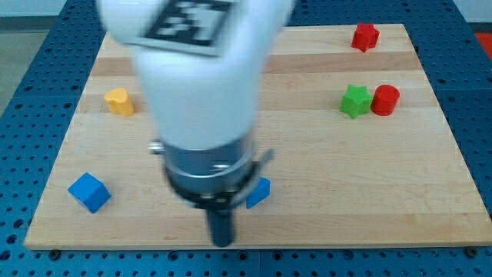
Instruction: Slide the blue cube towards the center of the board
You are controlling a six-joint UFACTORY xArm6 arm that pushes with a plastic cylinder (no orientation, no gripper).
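A blue cube [88, 191] sits near the board's lower left corner. A second blue block [259, 192] peeks out just right of the arm, partly hidden, its shape unclear. My tip [221, 243] is at the bottom middle of the view, near the board's front edge, just left of and below that second blue block and far to the right of the blue cube. The white arm body [204, 85] covers the middle of the board.
A yellow block [118, 101] lies at the left. A green star block [354, 101] and a red cylinder [385, 100] touch at the right. A red star block [366, 36] is at the top right. The wooden board [430, 200] rests on a blue perforated table.
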